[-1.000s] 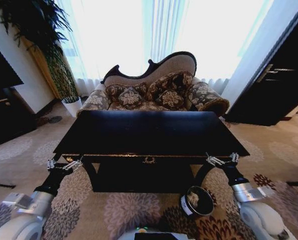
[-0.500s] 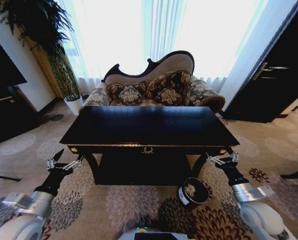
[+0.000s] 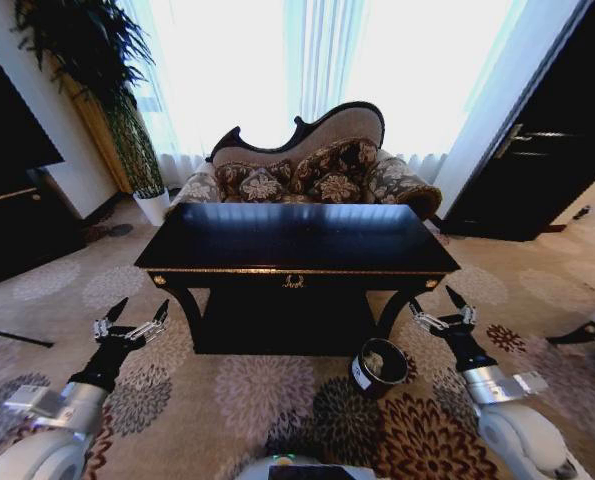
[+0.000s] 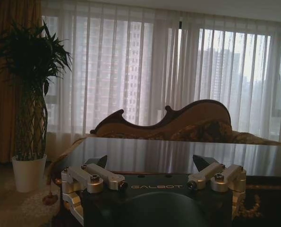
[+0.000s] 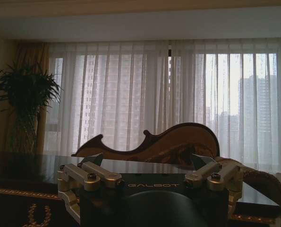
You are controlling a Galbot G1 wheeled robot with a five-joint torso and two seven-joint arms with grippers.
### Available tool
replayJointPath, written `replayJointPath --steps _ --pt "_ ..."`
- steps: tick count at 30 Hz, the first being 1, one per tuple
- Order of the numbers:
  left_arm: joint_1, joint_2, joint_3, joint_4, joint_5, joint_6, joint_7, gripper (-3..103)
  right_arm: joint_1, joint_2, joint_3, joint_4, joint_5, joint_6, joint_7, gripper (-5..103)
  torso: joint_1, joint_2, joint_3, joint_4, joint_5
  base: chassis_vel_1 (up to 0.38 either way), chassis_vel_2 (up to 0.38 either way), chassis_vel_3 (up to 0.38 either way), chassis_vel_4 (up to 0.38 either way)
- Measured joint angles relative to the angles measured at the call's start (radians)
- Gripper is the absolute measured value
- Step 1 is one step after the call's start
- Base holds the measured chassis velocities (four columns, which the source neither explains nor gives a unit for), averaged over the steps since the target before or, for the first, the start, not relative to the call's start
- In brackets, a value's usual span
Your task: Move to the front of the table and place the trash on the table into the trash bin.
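Observation:
The glossy black table point(image 3: 295, 238) with gold trim stands straight ahead, in front of a patterned sofa. On the carpet by the table's front right leg sits the small black trash bin point(image 3: 379, 367). Inside it lies a lumpy white piece of trash point(image 3: 374, 359). My left gripper point(image 3: 140, 310) hangs open over the carpet, short of the table's left front corner. My right gripper point(image 3: 435, 303) is open near the right front leg, just right of the bin. Both wrist views face the table point(image 4: 178, 156) point(image 5: 17, 165) between open fingers point(image 4: 94, 166) point(image 5: 92, 161).
A carved sofa point(image 3: 312, 170) with cushions stands behind the table. A tall potted plant point(image 3: 127, 130) is at the back left, and dark cabinets line both walls. Patterned carpet point(image 3: 267, 400) lies open between me and the table.
The whole view has shifted: the table and bin now look smaller and farther off, so the camera has moved back. Both arms hold the same open pose.

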Motion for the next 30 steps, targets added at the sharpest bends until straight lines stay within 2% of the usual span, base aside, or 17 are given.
replayJointPath --steps 30 --pt "0.000 0.000 0.000 0.000 0.000 0.000 0.000 100 0.000 0.000 0.000 0.000 0.000 0.000 0.000 100 0.000 0.000 0.000 0.0000 0.0000 0.211 -0.215 -0.214 0.214"
